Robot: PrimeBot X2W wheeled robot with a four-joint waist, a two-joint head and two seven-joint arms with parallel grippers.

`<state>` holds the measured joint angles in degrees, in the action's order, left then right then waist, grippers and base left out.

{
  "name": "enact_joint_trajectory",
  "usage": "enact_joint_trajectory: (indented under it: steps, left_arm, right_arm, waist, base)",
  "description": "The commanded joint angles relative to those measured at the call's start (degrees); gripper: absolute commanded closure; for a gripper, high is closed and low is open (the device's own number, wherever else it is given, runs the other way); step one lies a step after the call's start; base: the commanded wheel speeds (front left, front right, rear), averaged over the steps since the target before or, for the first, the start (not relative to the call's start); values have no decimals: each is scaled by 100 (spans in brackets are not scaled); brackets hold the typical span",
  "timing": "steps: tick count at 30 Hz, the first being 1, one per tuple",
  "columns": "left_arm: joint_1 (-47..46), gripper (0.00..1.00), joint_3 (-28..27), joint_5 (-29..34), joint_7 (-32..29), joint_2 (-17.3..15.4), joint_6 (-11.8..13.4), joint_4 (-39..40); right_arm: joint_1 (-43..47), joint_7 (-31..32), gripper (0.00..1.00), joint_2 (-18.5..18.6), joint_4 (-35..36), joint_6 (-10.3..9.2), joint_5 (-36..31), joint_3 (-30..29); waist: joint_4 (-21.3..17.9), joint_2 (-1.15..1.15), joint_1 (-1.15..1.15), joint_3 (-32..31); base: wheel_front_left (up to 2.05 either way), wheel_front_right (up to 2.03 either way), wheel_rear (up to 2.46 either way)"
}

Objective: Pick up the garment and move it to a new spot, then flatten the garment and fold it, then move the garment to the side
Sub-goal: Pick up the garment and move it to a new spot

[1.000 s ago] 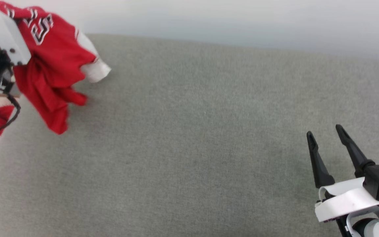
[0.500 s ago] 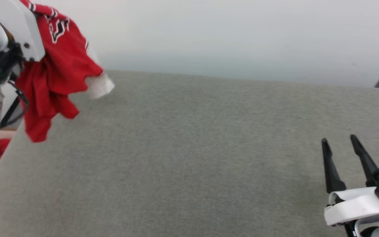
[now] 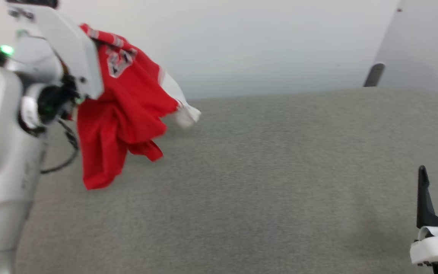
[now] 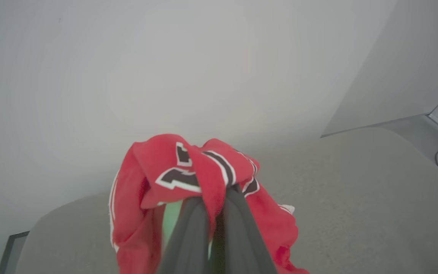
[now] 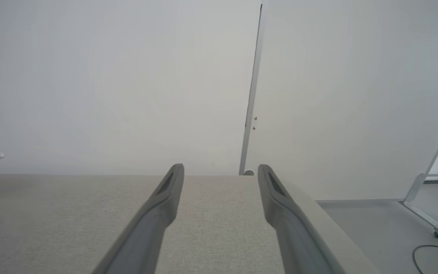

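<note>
We clamp garment [image 3: 127,114] aloft in left gripper [image 4: 214,198], far left, for carrying; right gripper [image 5: 219,174] near right, spread, empty.

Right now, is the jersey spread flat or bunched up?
Bunched. The jersey hangs in crumpled folds from the left gripper, whose jaws are shut on it, over the grey surface.

Bright, even, diffuse light; no glare, shadows on the grey surface [image 3: 242,190] faint and soft-edged. Head view smeared by motion blur, the garment [image 3: 124,114] at 10 o'clock softest. Wrist views: left gripper [image 4: 215,198] and right gripper [image 5: 221,167] out of focus at 6 o'clock, backgrounds sharper.
</note>
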<state>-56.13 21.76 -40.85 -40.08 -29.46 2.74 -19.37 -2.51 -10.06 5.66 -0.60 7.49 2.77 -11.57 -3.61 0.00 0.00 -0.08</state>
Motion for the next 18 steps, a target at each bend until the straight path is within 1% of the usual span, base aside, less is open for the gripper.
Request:
enact_joint_trajectory:
  steps: [1,4,9,12,18]
  left_arm:
    - [103,100,4,-49,-20,48,71,145]
    - [315,100,83,-99,-164,170,238,515]
    - [671,100,219,-151,-320,335,468,928]
    - [926,100,327,-149,-409,388,591,1071]
    - [1518,100,474,-221,-511,370,720,1109]
  right_arm:
    - [120,10,0,-33,25,-1,-41,-82]
    - [103,22,0,-89,60,0,-96,-217]
    - [51,-47,0,-148,-37,0,-132,-268]
    - [48,-78,0,-175,-91,-1,-137,-262]
    - [44,-160,0,-227,-226,-1,-92,-175]
  waist:
    - [-329,0,0,-1]
    - [-517,0,0,48]
    - [-766,0,0,156]
    - [-872,0,0,209]
    - [-1048,0,0,293]
  base:
    - [0,0,0]
    - [0,0,0]
    - [0,0,0]
    - [0,0,0]
    - [0,0,0]
